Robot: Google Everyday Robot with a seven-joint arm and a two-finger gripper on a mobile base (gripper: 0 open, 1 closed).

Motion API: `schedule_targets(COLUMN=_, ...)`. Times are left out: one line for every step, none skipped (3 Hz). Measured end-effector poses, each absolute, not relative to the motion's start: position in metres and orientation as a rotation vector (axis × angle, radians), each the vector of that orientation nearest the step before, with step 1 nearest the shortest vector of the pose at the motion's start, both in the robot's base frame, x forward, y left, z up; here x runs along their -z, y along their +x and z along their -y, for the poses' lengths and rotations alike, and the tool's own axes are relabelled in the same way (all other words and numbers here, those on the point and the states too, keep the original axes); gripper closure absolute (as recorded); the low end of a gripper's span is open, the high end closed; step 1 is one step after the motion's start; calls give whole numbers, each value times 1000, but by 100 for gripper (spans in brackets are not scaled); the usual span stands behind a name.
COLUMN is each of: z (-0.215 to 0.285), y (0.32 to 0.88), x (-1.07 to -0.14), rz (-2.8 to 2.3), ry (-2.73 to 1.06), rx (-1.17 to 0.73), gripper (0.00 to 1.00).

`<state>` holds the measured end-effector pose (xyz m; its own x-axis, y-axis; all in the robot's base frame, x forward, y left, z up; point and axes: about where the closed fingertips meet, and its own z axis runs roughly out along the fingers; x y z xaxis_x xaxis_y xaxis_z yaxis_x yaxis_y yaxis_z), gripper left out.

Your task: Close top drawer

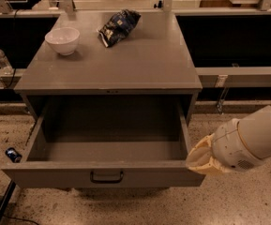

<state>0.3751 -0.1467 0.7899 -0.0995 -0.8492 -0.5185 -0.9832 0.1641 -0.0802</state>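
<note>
Top drawer pulled far out, gripper at its right front corner.

The top drawer (50, 176) stands wide open beneath the grey bench (125, 71), with its front panel and dark loop handle (107, 176) nearest the camera. The gripper (201, 157) (pale, on a white arm reaching in from the right) sits at the drawer's right front corner, level with the front panel. It is clenched. At the back of the bench are a white bowl (62, 40) and, near it, a crumpled dark bag (119, 26).

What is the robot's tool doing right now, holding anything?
Tool: at the front right corner of the open top drawer; closed.
</note>
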Motion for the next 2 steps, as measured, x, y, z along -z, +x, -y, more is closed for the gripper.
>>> schedule_targets(z=143, y=369, x=-772, rz=-2032, ry=-1719, rx=-433, gripper=100)
schedule_targets(z=130, y=365, x=-742, rz=-2021, ry=-1734, rx=-473, gripper=100)
